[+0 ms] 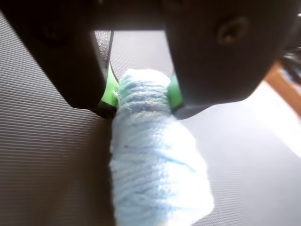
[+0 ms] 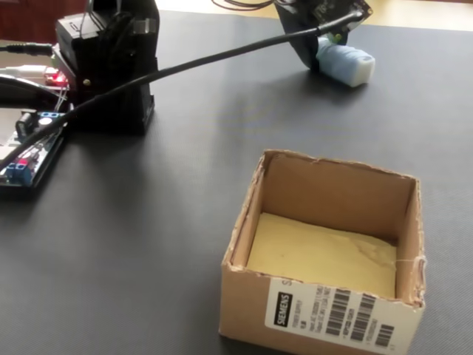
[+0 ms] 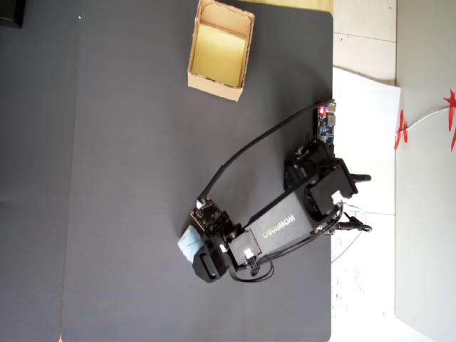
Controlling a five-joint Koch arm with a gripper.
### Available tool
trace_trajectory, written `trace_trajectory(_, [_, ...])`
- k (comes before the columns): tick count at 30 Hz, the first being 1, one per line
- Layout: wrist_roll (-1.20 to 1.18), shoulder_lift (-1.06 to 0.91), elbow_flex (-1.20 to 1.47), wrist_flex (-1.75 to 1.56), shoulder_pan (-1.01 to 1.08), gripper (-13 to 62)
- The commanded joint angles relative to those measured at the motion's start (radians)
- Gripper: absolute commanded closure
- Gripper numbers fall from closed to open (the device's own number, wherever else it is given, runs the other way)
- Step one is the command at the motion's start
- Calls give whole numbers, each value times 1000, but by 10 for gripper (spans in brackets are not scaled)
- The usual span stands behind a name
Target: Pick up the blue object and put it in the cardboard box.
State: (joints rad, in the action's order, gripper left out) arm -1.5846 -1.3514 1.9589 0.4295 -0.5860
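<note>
The blue object (image 1: 155, 160) is a pale blue roll of yarn held lengthwise toward the wrist camera just above the dark mat. My gripper (image 1: 143, 101) has its green pads (image 1: 111, 92) pressed against both sides of the roll's far end, shut on it. The fixed view shows the gripper (image 2: 325, 48) at the far right with the blue object (image 2: 349, 65) sticking out low over the mat. From overhead, the blue object (image 3: 188, 246) peeks out left of the gripper (image 3: 197, 251). The cardboard box (image 2: 336, 166) stands open in front; overhead shows the cardboard box (image 3: 214, 84) at the top.
The arm's black base (image 2: 111, 66) stands at the far left, with a circuit board (image 2: 29, 140) beside it. A black cable (image 2: 222, 59) runs from base to gripper. Overhead, the mat's right edge (image 3: 333, 107) meets white paper (image 3: 363, 107).
</note>
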Motion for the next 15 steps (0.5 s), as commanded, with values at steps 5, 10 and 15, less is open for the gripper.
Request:
trace_trajectory(5, [-14,-26,-12,-103,3,504])
trace_trajectory(10, [-21,-120,37,-215,15,504])
trace_trajectory(15, [-21,-288,193,-345,75,504])
